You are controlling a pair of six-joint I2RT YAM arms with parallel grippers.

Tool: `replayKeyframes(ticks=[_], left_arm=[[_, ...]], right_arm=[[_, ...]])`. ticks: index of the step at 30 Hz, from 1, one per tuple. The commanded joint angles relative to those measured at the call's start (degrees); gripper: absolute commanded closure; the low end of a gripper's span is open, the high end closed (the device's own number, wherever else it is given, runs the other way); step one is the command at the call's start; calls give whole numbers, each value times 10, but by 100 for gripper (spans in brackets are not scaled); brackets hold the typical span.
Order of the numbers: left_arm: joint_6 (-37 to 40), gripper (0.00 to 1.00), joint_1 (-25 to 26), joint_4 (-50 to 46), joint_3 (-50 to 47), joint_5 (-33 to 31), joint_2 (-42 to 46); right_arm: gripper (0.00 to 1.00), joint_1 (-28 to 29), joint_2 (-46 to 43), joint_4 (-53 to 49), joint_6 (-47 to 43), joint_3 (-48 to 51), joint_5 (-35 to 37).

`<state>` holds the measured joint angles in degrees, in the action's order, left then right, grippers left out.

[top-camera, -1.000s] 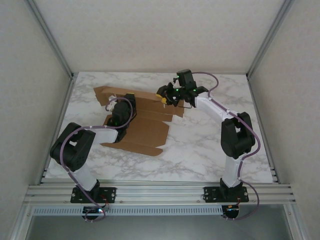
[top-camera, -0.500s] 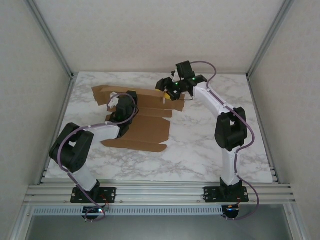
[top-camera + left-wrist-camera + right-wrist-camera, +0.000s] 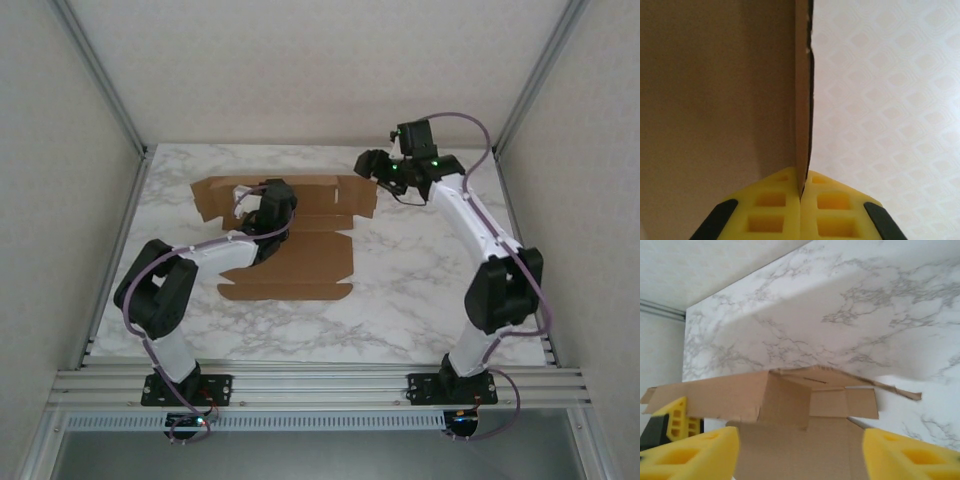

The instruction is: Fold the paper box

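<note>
Marble table (image 3: 430, 290): paper box (image 3: 300, 262), partly folded, left of centre, far wall raised. Left gripper (image 3: 801, 191): pinched onto an upright wall's edge. Right gripper (image 3: 372, 163): jaws apart, near box's far-right corner, holding nothing.

Marble table (image 3: 420, 290) w/ paper box (image 3: 300, 262) on it.

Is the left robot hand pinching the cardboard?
Yes, the left gripper is shut, with a thin edge of the paper box clamped between its yellow pads.
</note>
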<state>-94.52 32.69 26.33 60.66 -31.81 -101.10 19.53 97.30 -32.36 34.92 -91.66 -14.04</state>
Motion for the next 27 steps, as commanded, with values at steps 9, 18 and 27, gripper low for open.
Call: replayKeyframes(ticks=[9, 18, 27], left_arm=[[-112, 100, 27, -175, 48, -124, -21], [-87, 100, 11, -153, 50, -88, -29], [-91, 100, 4, -165, 56, -70, -27]], right_arm=[[69, 22, -24, 67, -99, 165, 17], [58, 26, 122, 99, -115, 126, -7], [49, 17, 203, 190, -79, 94, -23]])
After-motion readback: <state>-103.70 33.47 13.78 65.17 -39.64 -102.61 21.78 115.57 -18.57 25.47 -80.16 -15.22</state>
